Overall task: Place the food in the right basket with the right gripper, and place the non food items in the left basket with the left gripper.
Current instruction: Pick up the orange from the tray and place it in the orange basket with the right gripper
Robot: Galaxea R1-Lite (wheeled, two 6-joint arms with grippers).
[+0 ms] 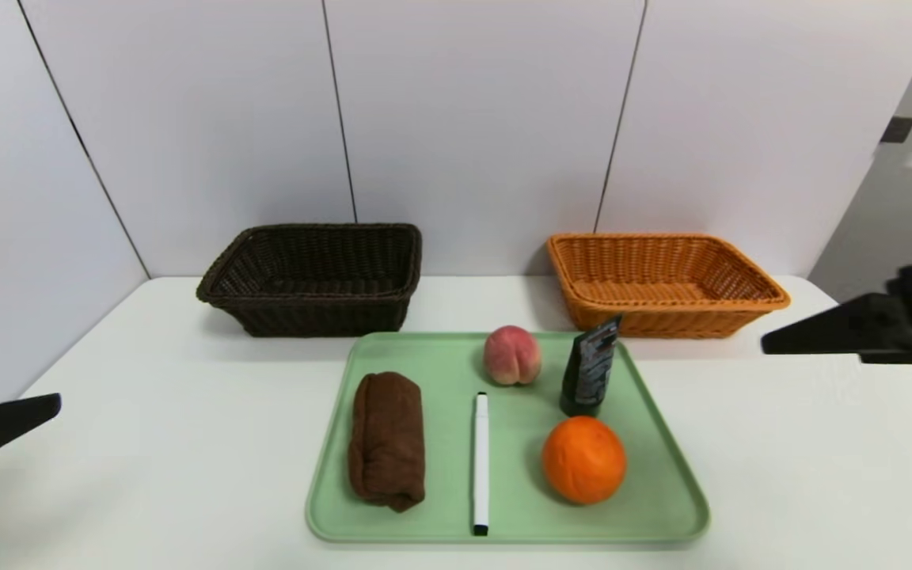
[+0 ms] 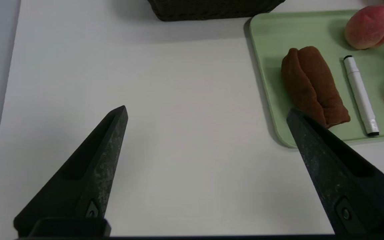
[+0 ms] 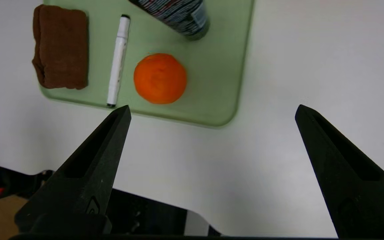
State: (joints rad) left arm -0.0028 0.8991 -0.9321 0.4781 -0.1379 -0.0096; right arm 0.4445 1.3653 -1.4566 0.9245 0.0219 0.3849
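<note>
We found all five items lying on the pale green tray at the middle of the white tabletop, likely gathered there so each arm could reach its share. The food sat toward the right: a fuzzy pink peach at the far side and a dimpled round orange at the near side. Between them stood a dark, glossy tube, upright on its cap. A slim white marker with a black tip lay lengthwise at the centre, and a soft brown rolled towel lay beside it on the left.

Behind the tray, apart from each other, stood two woven wicker baskets: the dark brown basket to the left and the orange basket to the right, both showing nothing inside.

Our left tool hung over bare tabletop left of the tray, jaws spread wide and gripping nothing. Our right tool hung over the tabletop off the tray's near right corner, equally wide and bare. We judged sorting had not begun; the orange looked nearest for the right tool, the towel for the left.
</note>
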